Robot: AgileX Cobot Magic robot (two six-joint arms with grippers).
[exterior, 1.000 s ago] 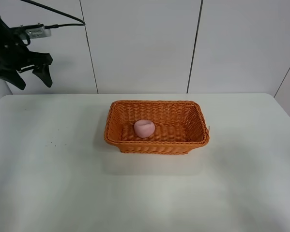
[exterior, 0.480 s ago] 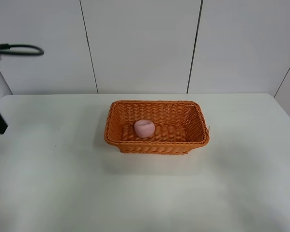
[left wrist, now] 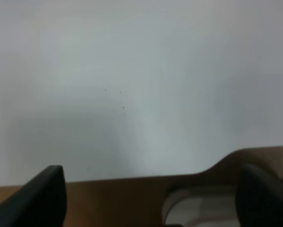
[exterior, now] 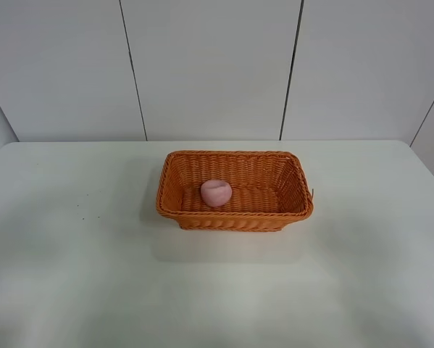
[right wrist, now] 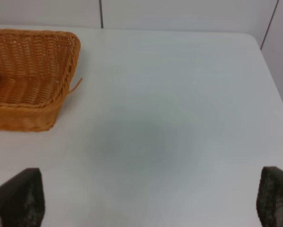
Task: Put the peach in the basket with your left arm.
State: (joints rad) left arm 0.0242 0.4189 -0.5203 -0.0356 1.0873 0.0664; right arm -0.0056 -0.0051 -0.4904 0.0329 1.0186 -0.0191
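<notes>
Near edge of the bench (exterior: 217,304) is bare. L gripper (left wrist: 150,198) sits over the front-left corner, tips wide apart, nothing between them. R gripper (right wrist: 150,208) likewise spread, empty, over the right side. Further back, mid-bench, the basket (exterior: 235,216) holds the peach (exterior: 216,192) on its floor, left of centre. Task looks done; nothing left but parking the arm.

A white table (exterior: 72,275) stands before a panelled wall (exterior: 209,65).

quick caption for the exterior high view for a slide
Pale pink peach resting inside the orange wicker basket on a white table, no gripper over it.
</notes>
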